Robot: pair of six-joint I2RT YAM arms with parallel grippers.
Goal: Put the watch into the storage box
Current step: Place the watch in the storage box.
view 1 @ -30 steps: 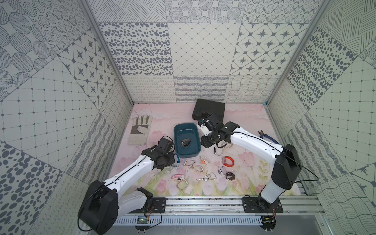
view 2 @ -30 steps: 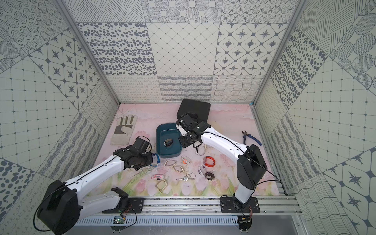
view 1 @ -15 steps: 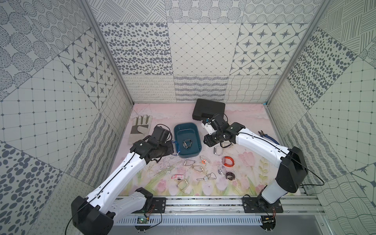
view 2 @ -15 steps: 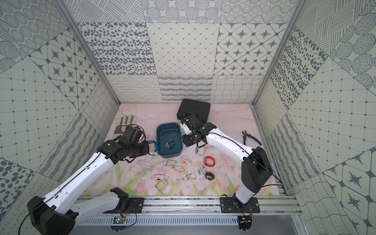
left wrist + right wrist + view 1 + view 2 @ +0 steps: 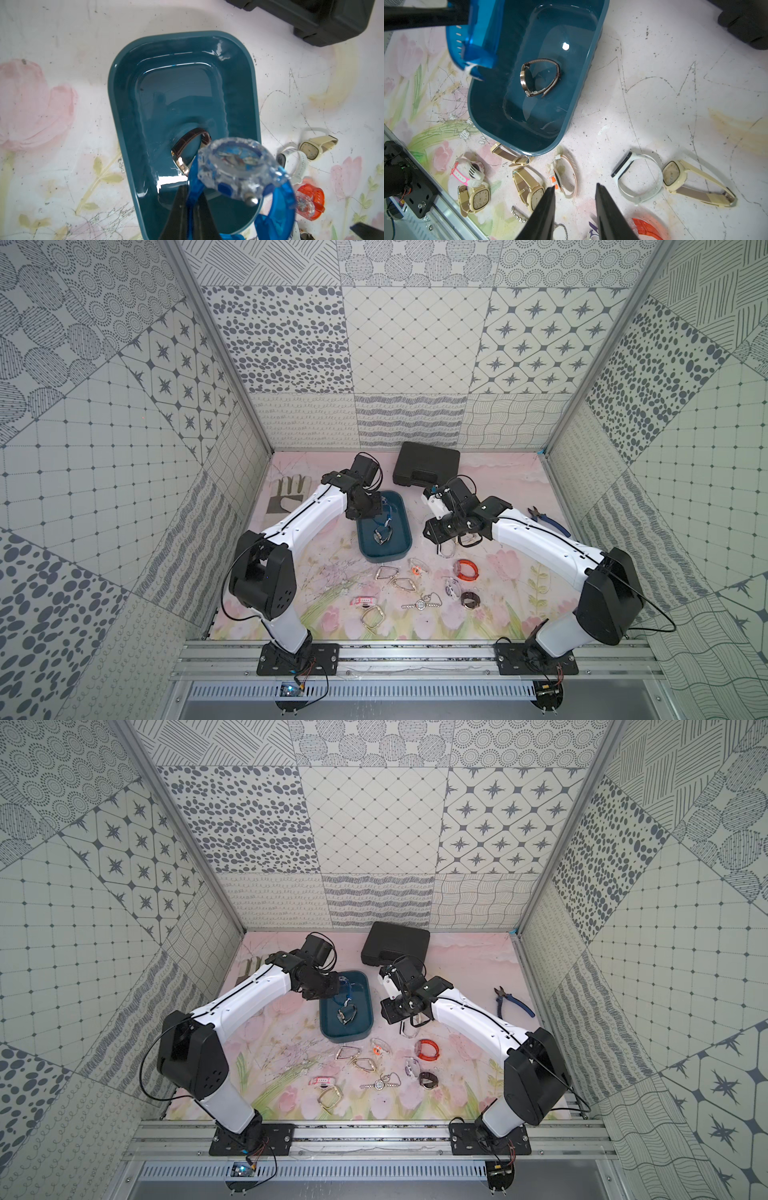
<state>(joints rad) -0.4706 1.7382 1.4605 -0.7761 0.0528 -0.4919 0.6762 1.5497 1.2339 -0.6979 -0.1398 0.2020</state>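
- Floral tabletop (image 5: 498, 477) inside patterned tiled walls (image 5: 415, 344). Loose watches (image 5: 392, 583) lie on the near half, black case (image 5: 426, 464) at the back.
- The storage box (image 5: 402, 526) sits mid-table, long axis running away from the robot base. One brown-strap watch (image 5: 539, 78) already lies inside on its edge, toward the near end.
- The left gripper (image 5: 191, 194) is clamped on the strap of the blue watch (image 5: 234, 164), held in the air over the box's far end, left-wall side.
- The watch hangs right off the fingertips, so what's left looks like release only. A small shift toward box centre first seems wise: in the right wrist view the strap lines up with the rim and could catch.
- The strap is closed into a loop, dial tilted up at the left wrist camera. The loop's long axis looks roughly along the box's; too small in both top views to be sure.
- The right gripper (image 5: 575, 187) has its jaws partly apart and empty, over loose watches right of the box. The left arm is the nearer one.
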